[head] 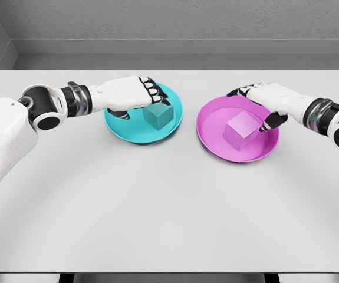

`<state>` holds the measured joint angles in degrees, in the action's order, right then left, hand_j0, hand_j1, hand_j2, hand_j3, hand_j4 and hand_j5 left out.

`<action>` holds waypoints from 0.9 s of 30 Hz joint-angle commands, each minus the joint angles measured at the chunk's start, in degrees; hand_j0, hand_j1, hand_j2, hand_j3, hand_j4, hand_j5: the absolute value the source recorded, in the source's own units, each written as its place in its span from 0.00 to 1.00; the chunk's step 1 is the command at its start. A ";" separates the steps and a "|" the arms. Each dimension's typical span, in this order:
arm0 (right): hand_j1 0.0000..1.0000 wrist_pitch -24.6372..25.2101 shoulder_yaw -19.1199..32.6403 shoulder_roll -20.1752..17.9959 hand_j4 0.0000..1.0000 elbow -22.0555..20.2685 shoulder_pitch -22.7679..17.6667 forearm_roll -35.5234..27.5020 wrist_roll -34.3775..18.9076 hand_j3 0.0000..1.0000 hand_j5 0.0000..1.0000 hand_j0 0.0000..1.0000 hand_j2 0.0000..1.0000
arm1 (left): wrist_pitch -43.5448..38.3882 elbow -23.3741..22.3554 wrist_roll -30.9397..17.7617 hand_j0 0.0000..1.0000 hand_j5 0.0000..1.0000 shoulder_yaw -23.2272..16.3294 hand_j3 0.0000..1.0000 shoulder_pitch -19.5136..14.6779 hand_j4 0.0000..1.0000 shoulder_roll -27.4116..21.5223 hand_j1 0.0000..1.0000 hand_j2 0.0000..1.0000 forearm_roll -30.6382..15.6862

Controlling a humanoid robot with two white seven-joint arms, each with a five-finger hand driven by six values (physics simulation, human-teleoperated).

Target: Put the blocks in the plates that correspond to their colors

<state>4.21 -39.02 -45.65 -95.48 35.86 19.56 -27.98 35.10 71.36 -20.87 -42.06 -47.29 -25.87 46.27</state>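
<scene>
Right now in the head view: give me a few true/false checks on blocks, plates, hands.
1. The teal block sits in the teal plate. True.
2. The pink block lies on the bare table. False: it sits in the pink plate.
3. The teal plate is to the right of the pink plate in the picture. False: it is to the left.
4. The left hand is over the teal plate, the right hand at the pink plate's far rim. True.
</scene>
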 commanded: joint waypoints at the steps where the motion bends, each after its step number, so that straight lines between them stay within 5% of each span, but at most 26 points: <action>1: 1.00 0.01 0.25 -0.49 1.00 -0.23 0.00 0.04 0.03 1.00 1.00 1.00 1.00 | -0.10 0.27 0.04 1.00 1.00 0.14 1.00 0.00 1.00 -0.49 1.00 1.00 -0.74; 6: 1.00 -6.58 4.65 -2.24 1.00 -2.34 -0.44 -0.14 0.03 1.00 1.00 1.00 1.00 | -0.10 5.62 0.22 1.00 1.00 0.58 1.00 0.35 1.00 -7.95 1.00 1.00 -7.07; 11: 1.00 -19.94 10.89 -6.81 1.00 -2.17 -1.76 -1.28 0.03 1.00 1.00 1.00 1.00 | -0.10 8.17 0.21 1.00 1.00 0.40 1.00 1.14 1.00 -16.31 1.00 1.00 -16.92; 17: 1.00 -38.04 28.55 -10.16 1.00 -1.90 -18.10 -1.81 0.03 1.00 1.00 1.00 1.00 | -0.10 11.17 0.22 1.00 1.00 0.75 1.00 5.27 1.00 -26.07 1.00 1.00 -24.56; 27: 1.00 -39.21 31.19 -9.98 1.00 -1.90 -21.36 -1.81 -0.06 1.00 1.00 1.00 1.00 | -0.10 11.17 0.22 1.00 1.00 4.45 1.00 8.96 1.00 -30.99 1.00 1.00 -24.48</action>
<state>-34.87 -8.15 -55.58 -97.36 14.50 18.12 -28.06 35.10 82.50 -20.68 -38.28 -38.32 -56.03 22.21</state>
